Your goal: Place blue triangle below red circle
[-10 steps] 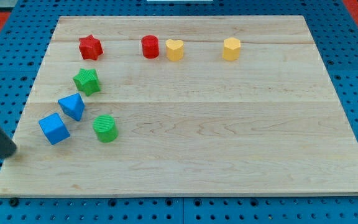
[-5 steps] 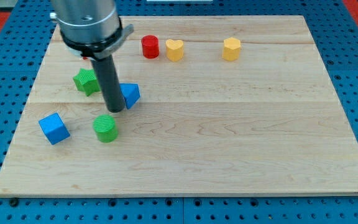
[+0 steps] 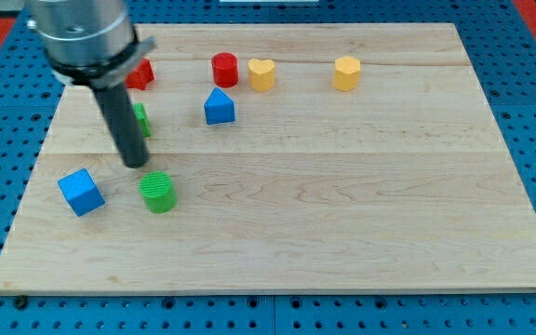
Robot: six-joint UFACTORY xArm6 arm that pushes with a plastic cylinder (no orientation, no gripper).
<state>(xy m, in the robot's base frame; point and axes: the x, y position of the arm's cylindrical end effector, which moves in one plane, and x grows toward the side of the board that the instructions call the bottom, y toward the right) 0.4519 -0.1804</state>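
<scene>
The blue triangle (image 3: 219, 107) sits just under the red circle (image 3: 224, 70), so the job looks done. My tip (image 3: 136, 164), no pincer, stands well left of both.

A broad silver-grey metal cylinder is showing at the view's top left, with a dark collar ringing its lower edge and a small lug jutting from it. A straight, matte black round rod is running down to my tip (image 3: 136, 164).
</scene>
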